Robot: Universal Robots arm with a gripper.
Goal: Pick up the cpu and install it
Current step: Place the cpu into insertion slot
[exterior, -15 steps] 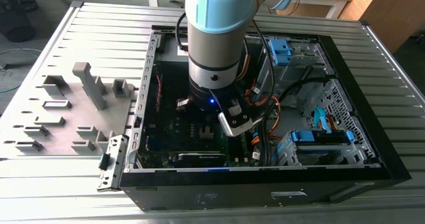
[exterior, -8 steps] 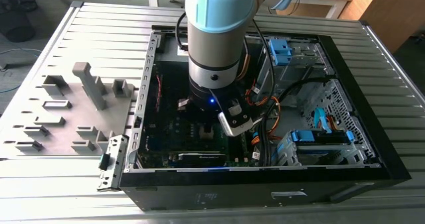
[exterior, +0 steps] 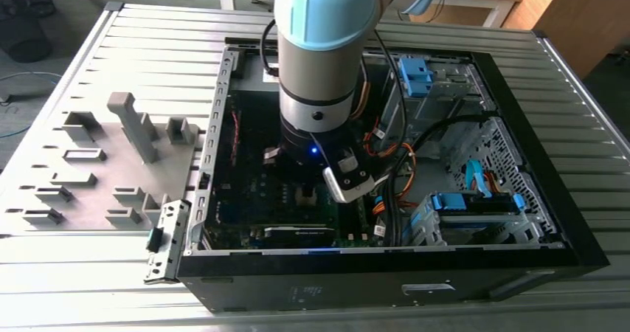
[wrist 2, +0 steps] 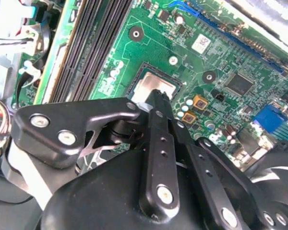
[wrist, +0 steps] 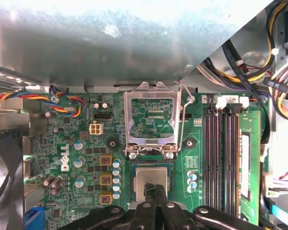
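Observation:
The cpu [wrist: 152, 178] is a small silvery square lying flat in its socket on the green motherboard [wrist: 86, 143]; the second wrist view shows the cpu [wrist 2: 155, 85] too. My gripper [wrist: 153, 189] has its black fingers pressed together, with the tips over the chip's near edge. They seem to touch its top, and nothing is held between them. In the second wrist view the gripper [wrist 2: 157, 96] points straight down at the chip. The hollow metal socket frame [wrist: 150, 120] stands swung open beyond the socket. In the exterior view the gripper [exterior: 308, 195] reaches deep into the open computer case [exterior: 512, 243].
Memory slots [wrist: 222, 158] run beside the socket, and cable bundles [wrist: 249, 62] hang near the case wall. A graphics card [exterior: 295, 236] sits at the case's front. A grey fixture plate [exterior: 99, 170] with plastic blocks lies on the slatted table at the exterior view's left.

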